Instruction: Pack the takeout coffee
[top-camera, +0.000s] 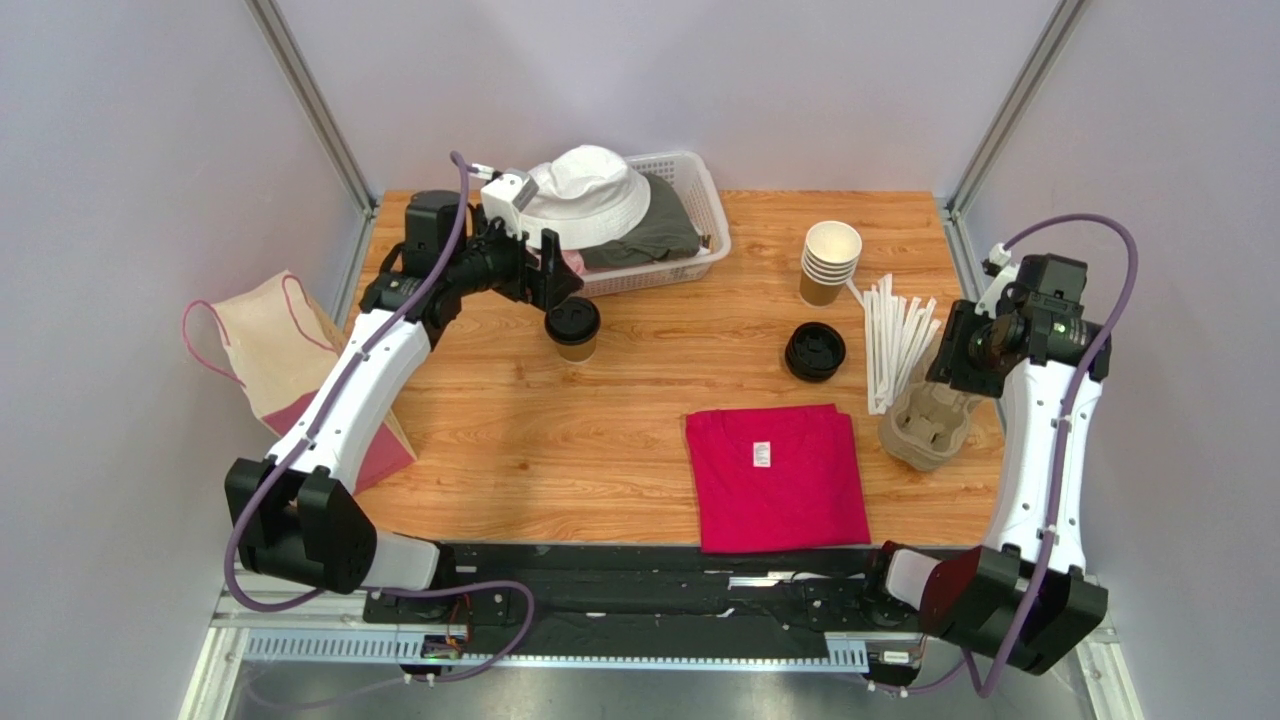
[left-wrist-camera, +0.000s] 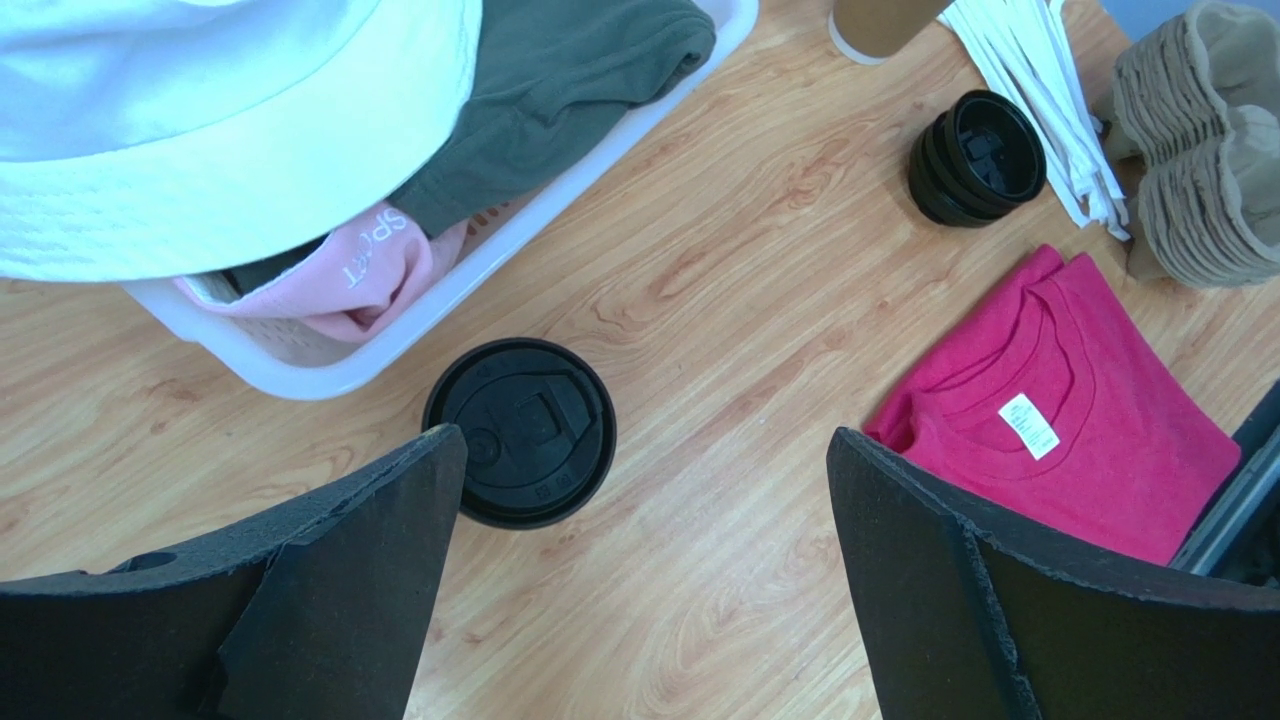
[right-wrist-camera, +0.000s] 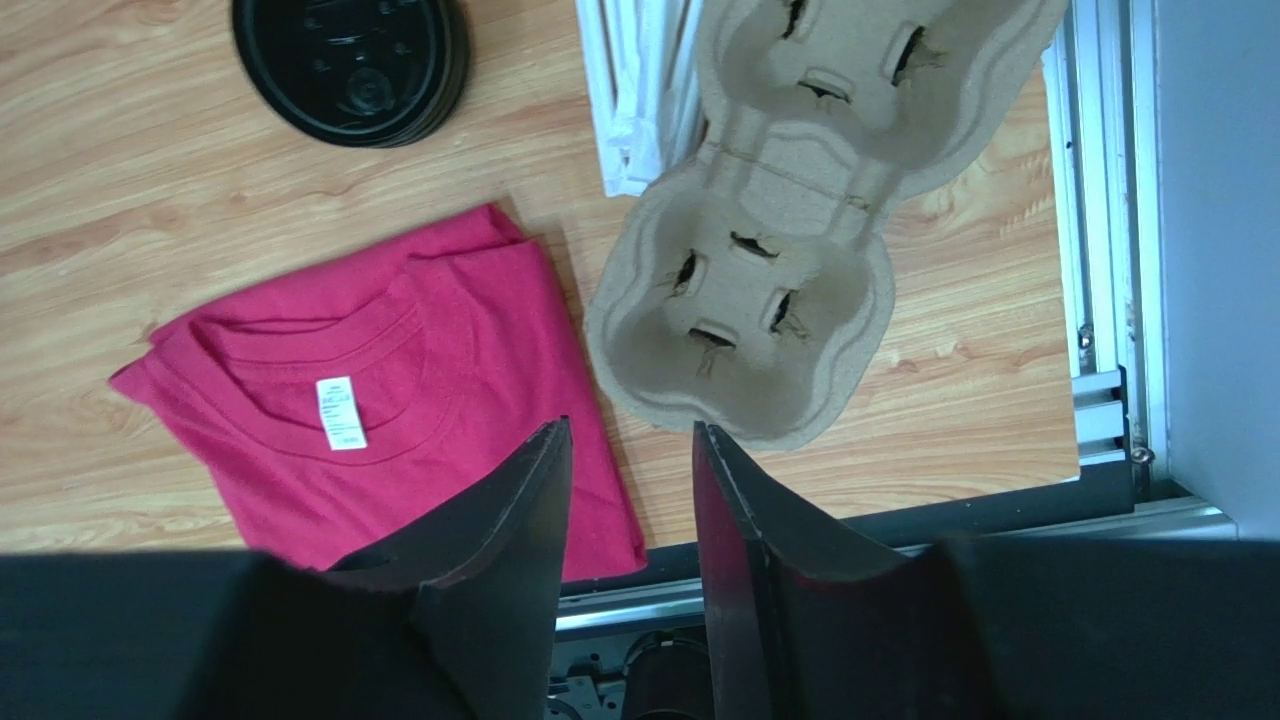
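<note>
The step in hand looks like the reach for the coffee cup (top-camera: 573, 330), which stands upright on the tabletop (top-camera: 631, 450) with its black lid on, just in front of the white basket (top-camera: 706, 210) that holds a white hat (top-camera: 594, 188) and folded clothes. The left claw (left-wrist-camera: 643, 465) hovers above it with its jaws spread wide and nothing between them. In the left wrist view the lid sits close beside one finger rather than midway across the gap, so the grasp is not yet lined up. The next move probably calls for a small sideways shift to centre the cup, then a descent so the fingers close on the paper wall below the lid (gently, since a thin cup would likely crush or tip). The cardboard cup carrier (right-wrist-camera: 781, 240) lies at the far right of the tabletop, well apart from the cup, beside the straws (top-camera: 897, 345) and the folded red shirt (top-camera: 774, 477). It seems the likely place to pack the cup. The right claw (right-wrist-camera: 631, 450) hangs over the carrier's near edge, its jaws only narrowly parted and holding nothing.
</note>
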